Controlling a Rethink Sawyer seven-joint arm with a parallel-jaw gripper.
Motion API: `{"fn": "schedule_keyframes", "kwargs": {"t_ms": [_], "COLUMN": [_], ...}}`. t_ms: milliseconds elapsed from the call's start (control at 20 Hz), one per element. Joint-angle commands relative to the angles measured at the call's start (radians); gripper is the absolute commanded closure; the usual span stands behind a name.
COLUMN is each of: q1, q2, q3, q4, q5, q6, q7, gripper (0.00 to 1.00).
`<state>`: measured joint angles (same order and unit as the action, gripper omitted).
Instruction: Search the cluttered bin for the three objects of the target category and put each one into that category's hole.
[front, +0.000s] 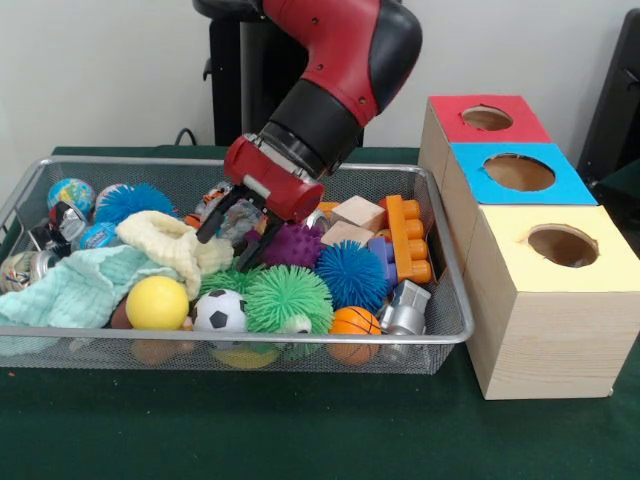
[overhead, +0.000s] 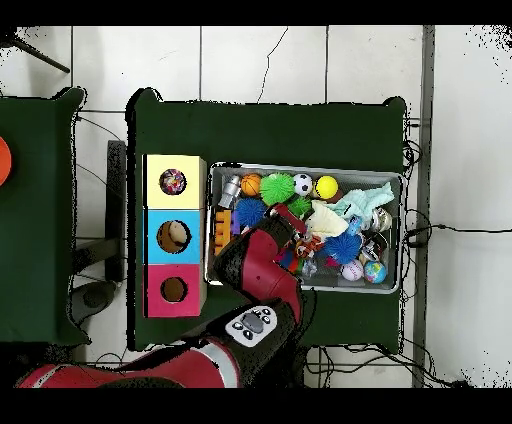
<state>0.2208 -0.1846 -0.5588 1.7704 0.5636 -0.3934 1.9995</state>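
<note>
The wire mesh bin (front: 445, 335) is full of toys; it also shows in the overhead view (overhead: 300, 168). My gripper (front: 223, 252) is open, its black fingers (front: 212, 225) spread and pointing down into the bin's middle, right beside a cream cloth (front: 165, 243). A mint green cloth (front: 75, 288) lies at the bin's left. No white printed cloth shows in the bin. The yellow-panelled box (front: 590, 275) stands nearest the camera at right, with its round hole (front: 562, 245). In the overhead view something multicoloured sits inside that hole (overhead: 172, 181). There my gripper (overhead: 300, 245) is over the bin's middle.
The blue-panelled box (front: 560, 185) and red-panelled box (front: 520, 128) stand behind the yellow one. The bin holds spiky balls (front: 288, 298), a yellow ball (front: 157, 302), a soccer ball (front: 219, 312), orange bricks (front: 408, 235), wooden blocks (front: 357, 212) and a small globe (front: 70, 193).
</note>
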Motion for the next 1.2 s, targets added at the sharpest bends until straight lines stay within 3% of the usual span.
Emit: {"fn": "schedule_keyframes", "kwargs": {"t_ms": [50,300,500,700,800,900,950,1100,1200], "q1": [-0.066,-0.195,-0.224,-0.251,-0.333,-0.416,-0.452,-0.54,-0.633], "q2": [-0.072,-0.118,-0.154,-0.162,-0.164,-0.168,-0.17,-0.177,-0.157], "q3": [0.224,0.36,0.4,0.433,0.532,0.633,0.68,0.803,0.932], "q4": [0.02,0.0,0.031,0.034,0.052,0.085,0.089,0.077,0.083], "q5": [-0.138,-0.336,-0.366,-0.401,-0.436,-0.501,-0.528,-0.636,-0.69], "q6": [0.395,0.468,0.589,0.637,0.61,0.489,0.479,0.573,0.7], "q7": [0.006,-0.089,-0.062,-0.047,-0.061,-0.052,-0.065,-0.186,-0.274], "gripper": [0.0,0.0,0.0,0.0,0.0,0.0,0.0,0.0,0.0]}}
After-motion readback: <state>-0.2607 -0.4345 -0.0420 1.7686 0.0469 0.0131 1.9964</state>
